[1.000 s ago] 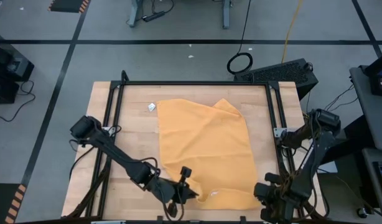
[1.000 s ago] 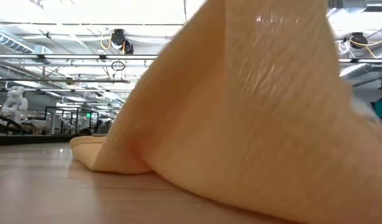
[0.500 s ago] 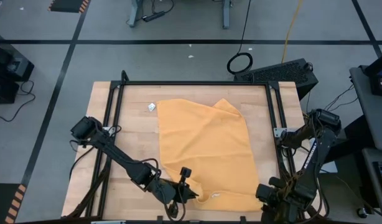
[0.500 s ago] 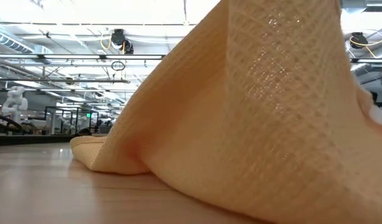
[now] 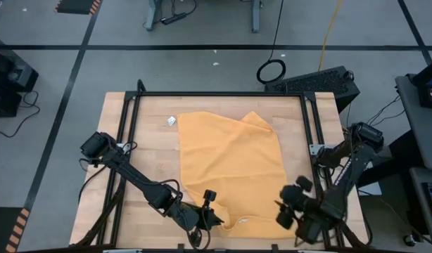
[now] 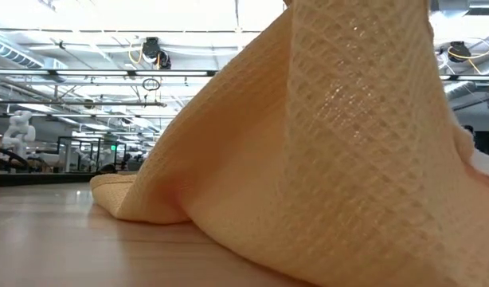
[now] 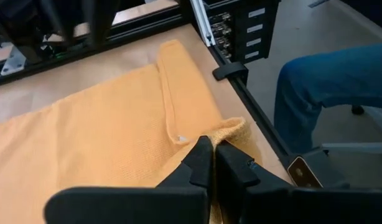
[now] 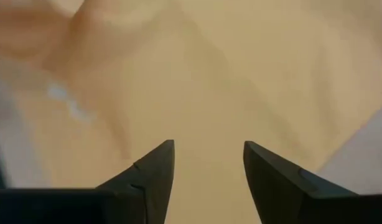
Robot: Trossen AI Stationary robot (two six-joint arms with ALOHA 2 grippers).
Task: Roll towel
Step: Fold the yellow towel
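Yellow towel (image 5: 233,165) lies spread out, its near edge held up by the left gripper (image 7: 208,163) while the right gripper (image 8: 208,163), spread, likely must grab beside it to start rolling.

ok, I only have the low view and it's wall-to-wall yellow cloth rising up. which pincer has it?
Observer: The left pincer, shut on the near edge of the mustard-yellow rectangular fabric towel.
Operator: and the right one?
Observer: The right pincer is open, fingers apart just over the towel by its near right corner, gripping nothing.
Operator: rest of the cloth?
Observer: Spread across the wooden table, with a fold at its far right corner.
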